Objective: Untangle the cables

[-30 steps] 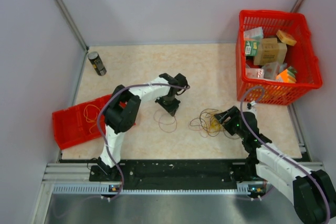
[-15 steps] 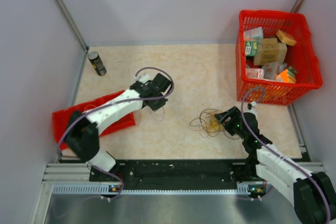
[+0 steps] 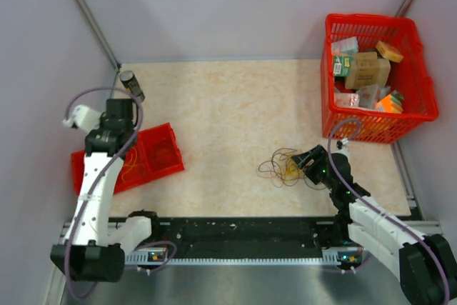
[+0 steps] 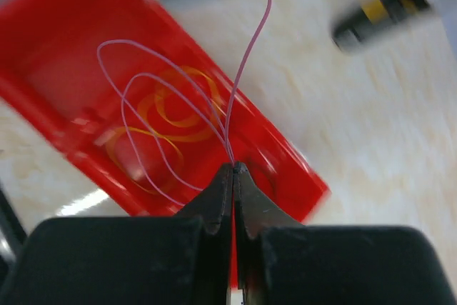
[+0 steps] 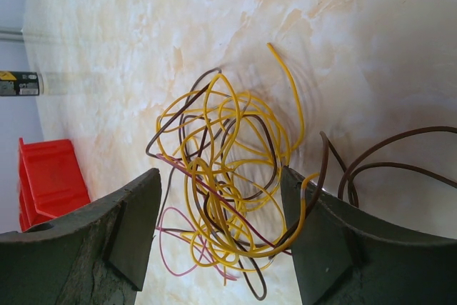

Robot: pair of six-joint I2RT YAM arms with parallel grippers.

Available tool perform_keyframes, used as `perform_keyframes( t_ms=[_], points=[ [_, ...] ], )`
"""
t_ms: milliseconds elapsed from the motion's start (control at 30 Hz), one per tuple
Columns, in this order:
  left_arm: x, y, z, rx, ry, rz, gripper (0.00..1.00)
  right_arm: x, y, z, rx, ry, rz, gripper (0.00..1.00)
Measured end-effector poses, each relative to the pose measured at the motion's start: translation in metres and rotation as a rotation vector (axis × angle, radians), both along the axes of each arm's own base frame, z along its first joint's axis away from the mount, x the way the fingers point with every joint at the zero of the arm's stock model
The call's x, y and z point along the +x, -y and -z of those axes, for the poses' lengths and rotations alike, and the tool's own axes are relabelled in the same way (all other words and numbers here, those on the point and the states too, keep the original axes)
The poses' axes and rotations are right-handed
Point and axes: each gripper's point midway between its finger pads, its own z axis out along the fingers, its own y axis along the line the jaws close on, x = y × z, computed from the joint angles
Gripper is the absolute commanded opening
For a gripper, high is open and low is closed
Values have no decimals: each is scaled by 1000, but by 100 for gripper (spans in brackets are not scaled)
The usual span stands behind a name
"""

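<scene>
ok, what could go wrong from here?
1. The left jaws pinch the pink wire only at their tips; it may slip, or drape over the rim of the red tray.
2. The open right jaws flank the tangle; closing could grab several strands and tighten it.

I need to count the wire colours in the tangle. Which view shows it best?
Right wrist: the tangle fills the frame, with yellow, brown and pink strands distinct. Top external shows only a small clump; left wrist misses it.

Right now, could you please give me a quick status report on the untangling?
Left tool shut on one pink wire over the red tray. Right tool open at the tangle. Nothing in the way.
</scene>
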Motion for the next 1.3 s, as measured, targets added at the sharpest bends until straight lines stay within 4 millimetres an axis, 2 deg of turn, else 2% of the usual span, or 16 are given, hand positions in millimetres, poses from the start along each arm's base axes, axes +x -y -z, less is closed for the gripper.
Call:
perform_keyframes(
  t_ms=[33,67,133,200,300,500,600,733,900,1200,1300],
  points=[
    [-10,-24,-3,13,16,-86,0,0,0,0,-1,1,0,67],
    [-28,-57,-4,26,37,-217,0,0,0,0,-2,1,-1,67],
    [-58,-93,3,49,43,-386,0,0,0,0,-2,4,-2,67],
    [-82,-114,15,72,24,-514,0,1,0,-1,-2,8,-3,67],
    [-89,-129,26,106,-17,-617,0,1,0,-1,-3,7,-4,67],
    [-85,-154,64,139,-148,-770,0,1,-2,-1,1,7,-12,67],
    [-81,-169,78,104,-126,-816,0,1,-3,-2,5,12,-17,67],
    [-77,-179,103,31,-117,-817,0,0,-4,-2,5,12,-25,67],
    [-61,-171,141,-92,-139,-735,0,0,-5,-3,4,14,-32,67],
    [-35,-162,150,-200,-80,-632,0,-2,-4,-1,6,18,-34,67],
    [-32,-163,155,-218,-82,-624,0,-2,-5,-2,7,20,-34,67]
  ],
)
